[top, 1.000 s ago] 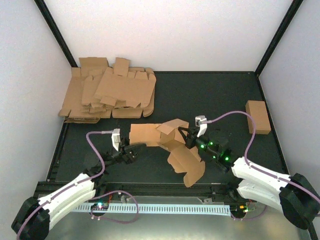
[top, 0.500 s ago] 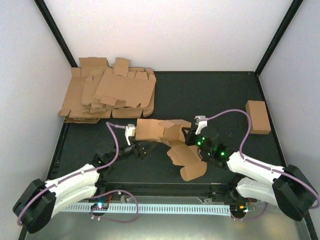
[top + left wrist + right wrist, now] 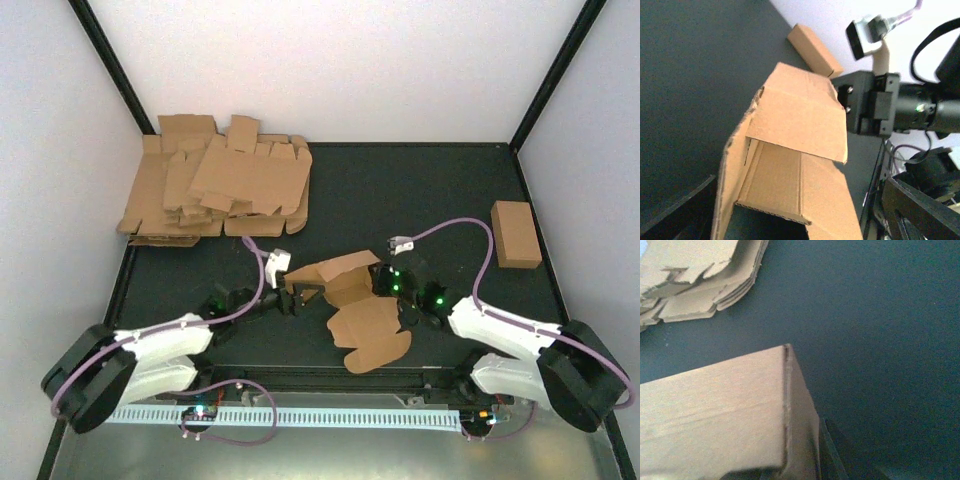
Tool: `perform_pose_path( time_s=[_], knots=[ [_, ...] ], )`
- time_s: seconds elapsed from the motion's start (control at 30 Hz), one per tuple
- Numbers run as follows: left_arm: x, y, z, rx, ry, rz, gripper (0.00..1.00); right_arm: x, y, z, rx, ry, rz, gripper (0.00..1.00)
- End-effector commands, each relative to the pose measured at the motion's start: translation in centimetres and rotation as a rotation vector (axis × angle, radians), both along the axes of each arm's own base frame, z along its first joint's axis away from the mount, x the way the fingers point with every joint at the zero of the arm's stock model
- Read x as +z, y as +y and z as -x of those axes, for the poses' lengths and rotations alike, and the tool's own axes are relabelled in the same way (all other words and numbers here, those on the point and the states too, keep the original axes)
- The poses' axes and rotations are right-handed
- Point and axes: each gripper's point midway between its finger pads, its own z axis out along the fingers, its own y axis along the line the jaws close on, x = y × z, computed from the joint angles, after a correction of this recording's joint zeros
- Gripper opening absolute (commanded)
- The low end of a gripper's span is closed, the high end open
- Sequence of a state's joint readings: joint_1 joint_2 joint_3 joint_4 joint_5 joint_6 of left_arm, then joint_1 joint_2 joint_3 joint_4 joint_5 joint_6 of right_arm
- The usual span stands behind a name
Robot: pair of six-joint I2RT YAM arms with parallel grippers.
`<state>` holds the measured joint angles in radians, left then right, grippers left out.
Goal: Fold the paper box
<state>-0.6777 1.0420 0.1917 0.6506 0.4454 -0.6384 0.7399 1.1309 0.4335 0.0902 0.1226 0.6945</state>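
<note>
We flank the paper box.
Our left gripper gapes wide at its open end; whether our right gripper grips it, we cannot tell.

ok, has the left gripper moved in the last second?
Yes. In the top view the left gripper has slid right against the heap of flat blanks: from short of its right edge to level with it, at the paper box's left end.

Black table, cardboard heap, closed carton
</note>
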Motion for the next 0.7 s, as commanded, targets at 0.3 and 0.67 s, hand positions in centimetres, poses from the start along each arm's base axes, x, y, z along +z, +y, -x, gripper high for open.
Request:
perform_pose_path(
  time_s=[0.3,0.67],
  knots=[
    [-2.1,-2.3,-1.6,-0.051,0.062,-0.091,0.86,-1.8,1.1,1.5,0.079,0.142,0.035,0.49],
    [-4.3,-2.9,-3.7,-0.097,0.21,-0.222,0.91,-0.4,-0.2,3.6,0.153,0.209,0.13,0.97]
  ],
)
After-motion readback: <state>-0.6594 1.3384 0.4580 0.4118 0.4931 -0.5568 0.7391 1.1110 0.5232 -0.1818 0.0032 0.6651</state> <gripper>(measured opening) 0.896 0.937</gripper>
